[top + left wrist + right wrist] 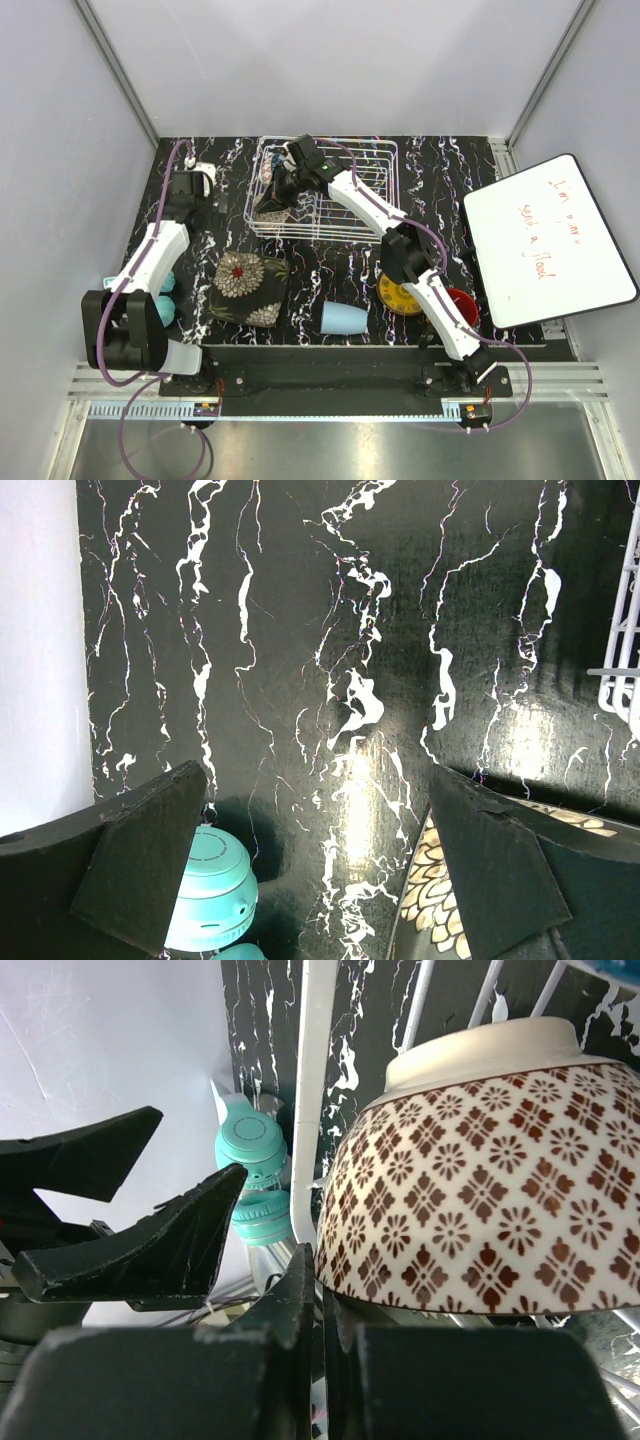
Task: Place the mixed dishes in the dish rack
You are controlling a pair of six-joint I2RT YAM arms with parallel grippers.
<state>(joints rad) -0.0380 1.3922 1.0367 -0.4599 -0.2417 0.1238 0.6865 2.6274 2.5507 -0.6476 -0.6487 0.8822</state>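
Observation:
The white wire dish rack (345, 190) stands at the back centre. My right gripper (283, 190) reaches into its left end and is shut on the rim of the beige patterned bowl (480, 1180), which is tilted against the rack wires (310, 1100). My left gripper (190, 185) is open and empty over the bare tabletop left of the rack (620, 670). The black square floral plate (248, 288), light-blue cup (345, 318), yellow round plate (396, 294) and red-inside mug (463, 301) lie on the table in front. The blue bowl does not show clearly.
Teal rounded items (165, 295) lie at the left edge and also show in the left wrist view (210, 890). A whiteboard (550, 240) leans at the right. White walls enclose the black marbled table (440, 180).

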